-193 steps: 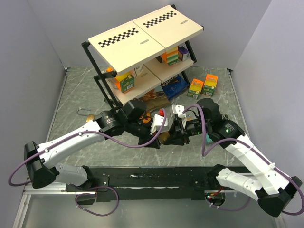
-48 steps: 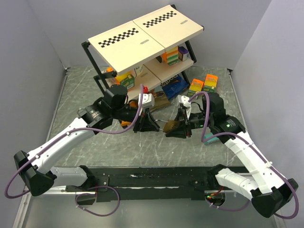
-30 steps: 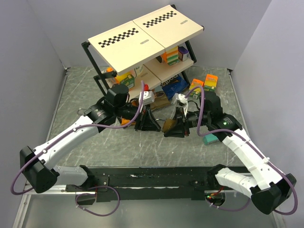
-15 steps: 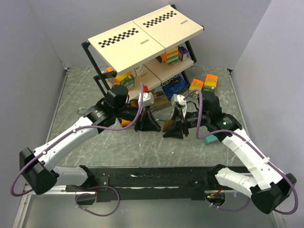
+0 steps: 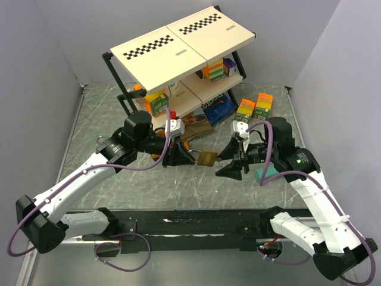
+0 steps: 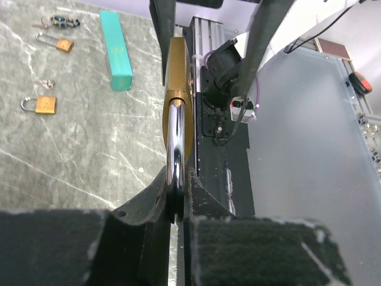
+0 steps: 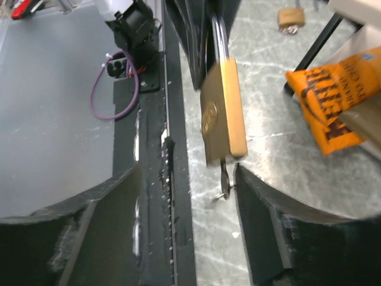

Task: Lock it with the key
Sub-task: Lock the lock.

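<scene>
— Why up in the air, not down on the desk (image 5: 101, 125) before the shelf rack (image 5: 178, 47)?
— Leaves room all round for a second arm; hangs between the two, clear of the marbled top.
— And the left gripper (image 5: 178, 157)?
— Pinched tight on the shackle (image 6: 174, 143), thrusting the brass padlock (image 5: 208, 158) out toward the other arm; probably turned so to offer the keyhole end.
— Right gripper (image 5: 231, 162)?
— Spread wide, gripping nothing; stands just beside the padlock, one jaw to each side of its low end, apparently not touching.
— Key (image 7: 223, 179)?
— Sticks out of the bottom of the body, seemingly seated in the keyhole, a small ring at its tip; sits right between the open jaws, handy for a pinch.
— Locked, then?
— Cannot tell; only one shackle leg in view. Likely calls for closing on the key and turning; risks slipping off so small a bow, or twisting the padlock in the left grip.
</scene>
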You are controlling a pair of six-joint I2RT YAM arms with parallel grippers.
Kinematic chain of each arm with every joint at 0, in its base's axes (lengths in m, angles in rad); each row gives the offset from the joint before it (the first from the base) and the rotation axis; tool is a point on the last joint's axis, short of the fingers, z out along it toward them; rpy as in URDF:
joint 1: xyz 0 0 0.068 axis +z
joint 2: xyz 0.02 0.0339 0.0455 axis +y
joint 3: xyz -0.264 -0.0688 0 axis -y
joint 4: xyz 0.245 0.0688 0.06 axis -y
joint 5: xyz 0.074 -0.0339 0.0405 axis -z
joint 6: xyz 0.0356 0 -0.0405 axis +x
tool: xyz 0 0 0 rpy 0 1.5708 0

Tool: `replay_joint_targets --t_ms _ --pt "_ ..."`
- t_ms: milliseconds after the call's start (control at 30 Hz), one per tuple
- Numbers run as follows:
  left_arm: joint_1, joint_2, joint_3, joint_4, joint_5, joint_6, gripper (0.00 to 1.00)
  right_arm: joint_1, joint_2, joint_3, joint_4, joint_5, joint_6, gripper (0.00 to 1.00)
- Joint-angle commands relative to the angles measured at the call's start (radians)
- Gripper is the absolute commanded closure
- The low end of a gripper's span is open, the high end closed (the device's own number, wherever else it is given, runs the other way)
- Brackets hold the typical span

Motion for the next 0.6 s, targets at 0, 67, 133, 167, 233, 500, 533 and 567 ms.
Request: replay_joint_targets --t_ms 0,67,133,167,233,500,533,567 --pt "0.004 -0.043 0.044 0.068 0.077 0.07 0.99 -0.016 -0.016 0.031 -0.052 -0.019 -0.049 0.39" --pt "0.004 -0.046 0.034 0.066 0.085 0.075 0.99 -0.016 -0.019 0.046 -0.05 -0.026 -0.05 0.5" --pt "0.003 -0.051 0.028 0.069 0.085 0.075 0.99 -0.016 -0.023 0.063 -0.056 -0.02 -0.052 0.57" --pt "0.004 -0.052 0.024 0.072 0.083 0.077 0.99 -0.014 -0.023 0.068 -0.063 -0.02 -0.055 0.58" --pt "0.004 -0.052 0.024 0.065 0.083 0.086 0.99 -0.016 -0.025 0.075 -0.069 -0.026 -0.049 0.61" --pt "0.004 -0.063 0.016 0.071 0.086 0.074 0.99 -0.016 -0.03 0.054 -0.044 -0.048 -0.024 0.73" --pt "0.004 -0.065 0.018 0.069 0.088 0.072 0.99 -0.014 -0.025 0.054 -0.052 -0.05 -0.029 0.73" --pt "0.004 -0.065 0.018 0.068 0.086 0.074 0.99 -0.014 -0.023 0.055 -0.053 -0.053 -0.032 0.75"
